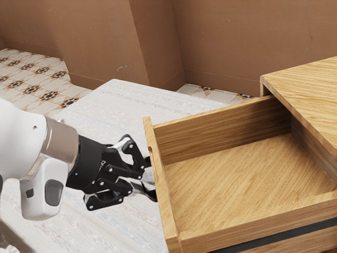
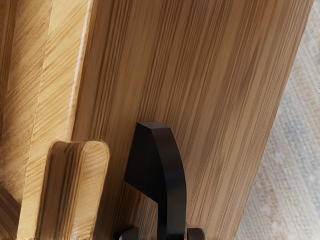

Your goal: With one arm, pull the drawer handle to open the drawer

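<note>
Drawer handle, a curved black bar, is standing out from the drawer front. It is looking stiff and smooth, so I am judging that a hold squarely across its flanks, close to the panel, is suiting it best, followed by a straight pull. At the exterior view's left, the pincer is sitting right at that front panel, where the handle belongs; whether it is clenched on the bar or released, I cannot tell. Rightward, the drawer is standing well pulled out from the cabinet. Its wooden box is looking rigid, probably light and sliding easily.
</note>
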You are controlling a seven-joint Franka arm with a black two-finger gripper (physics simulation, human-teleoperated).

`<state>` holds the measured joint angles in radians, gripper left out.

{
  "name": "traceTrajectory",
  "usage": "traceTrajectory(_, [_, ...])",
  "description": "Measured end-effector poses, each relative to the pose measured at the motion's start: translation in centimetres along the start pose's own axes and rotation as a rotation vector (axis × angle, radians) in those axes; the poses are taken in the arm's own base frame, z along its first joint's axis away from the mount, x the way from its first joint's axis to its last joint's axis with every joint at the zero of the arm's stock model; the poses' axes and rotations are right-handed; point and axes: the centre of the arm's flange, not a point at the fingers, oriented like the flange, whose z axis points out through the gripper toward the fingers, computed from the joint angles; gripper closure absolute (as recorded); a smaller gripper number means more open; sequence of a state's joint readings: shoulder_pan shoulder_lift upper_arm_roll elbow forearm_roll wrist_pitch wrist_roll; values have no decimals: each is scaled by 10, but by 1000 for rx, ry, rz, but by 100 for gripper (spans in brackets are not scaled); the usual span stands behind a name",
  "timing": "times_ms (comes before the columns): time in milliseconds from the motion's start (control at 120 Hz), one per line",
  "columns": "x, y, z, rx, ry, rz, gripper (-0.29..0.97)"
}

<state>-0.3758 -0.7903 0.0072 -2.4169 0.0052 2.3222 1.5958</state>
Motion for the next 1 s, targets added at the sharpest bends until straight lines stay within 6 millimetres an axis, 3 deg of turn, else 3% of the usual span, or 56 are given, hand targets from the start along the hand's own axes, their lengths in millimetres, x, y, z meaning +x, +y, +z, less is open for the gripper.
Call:
traceTrajectory(358, [-4,8,-9,-3,1,-8,69])
traceTrajectory(767, [-15,16,-11,-9,0,-28,59])
traceTrajectory(1000, [-19,3,-45,61,-6,-29,57])
